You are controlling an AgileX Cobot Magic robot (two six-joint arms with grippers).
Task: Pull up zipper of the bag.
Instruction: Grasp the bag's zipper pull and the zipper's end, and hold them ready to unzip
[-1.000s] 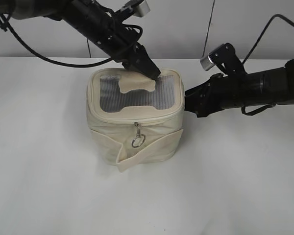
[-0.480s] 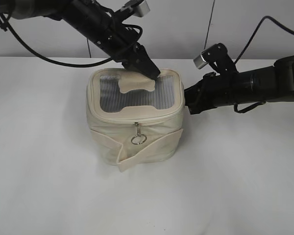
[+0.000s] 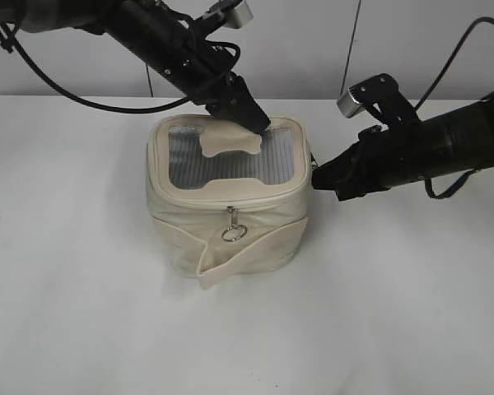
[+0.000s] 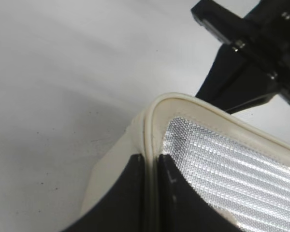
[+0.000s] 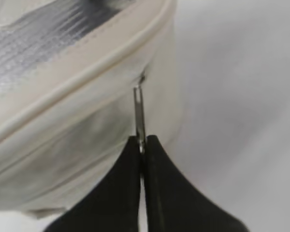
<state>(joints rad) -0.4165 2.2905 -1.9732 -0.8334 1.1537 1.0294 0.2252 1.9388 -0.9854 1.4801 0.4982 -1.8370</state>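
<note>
The bag (image 3: 228, 197) stood upright on the white table (image 3: 82, 313), near the middle, its grey window lid facing up with the cream patch (image 3: 228, 141) on it. The zipper (image 3: 230, 200) ran under the lid rim; at the front one slider hung down with its ring pull (image 3: 232, 234) resting against the bag's front, just above the band (image 3: 251, 251).

The left hand (image 3: 255, 121) came in from the upper left and sat on the back edge of the lid. In the left wrist view its two fingers (image 4: 130, 193) were pinched on the lid's raised cream rim (image 4: 152, 145), one on each side of it.

The right hand (image 3: 319, 176) reached in from the right, touching the bag's right side just below the lid. In the right wrist view its fingers (image 5: 123, 188) were closed on the lower end of a thin metal pull tab (image 5: 138, 116) hanging from the zipper line at that side
</note>
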